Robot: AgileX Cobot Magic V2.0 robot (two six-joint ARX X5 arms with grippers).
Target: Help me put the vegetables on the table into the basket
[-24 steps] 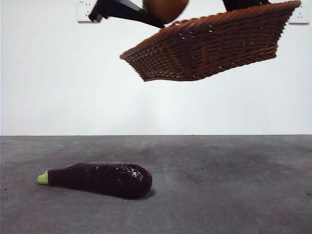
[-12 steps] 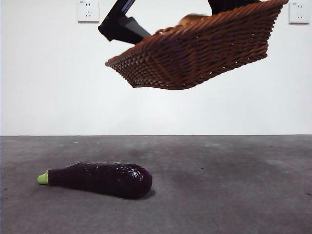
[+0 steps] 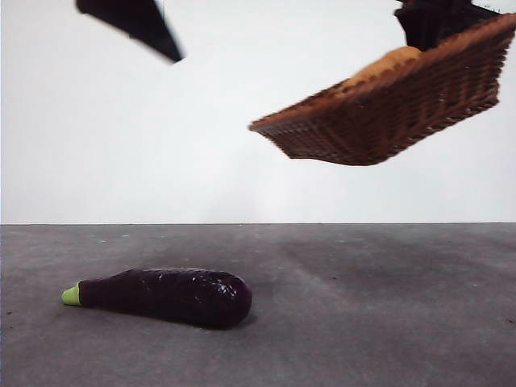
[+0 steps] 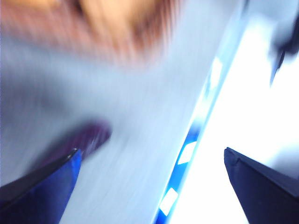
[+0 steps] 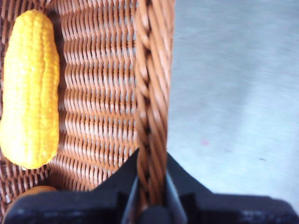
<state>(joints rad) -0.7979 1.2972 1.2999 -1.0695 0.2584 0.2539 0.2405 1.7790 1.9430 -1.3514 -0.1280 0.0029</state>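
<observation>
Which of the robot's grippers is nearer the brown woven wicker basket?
Right. The right gripper clamps the brown woven wicker basket by its braided rim; the left gripper is open, apart from it.

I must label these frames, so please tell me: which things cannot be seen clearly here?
- Left wrist view: motion blur smears everything beyond the left tool.
- Front view: the basket wall hides the corn and most of the potato.
- Front view: the top edge crops the right tool.
</observation>
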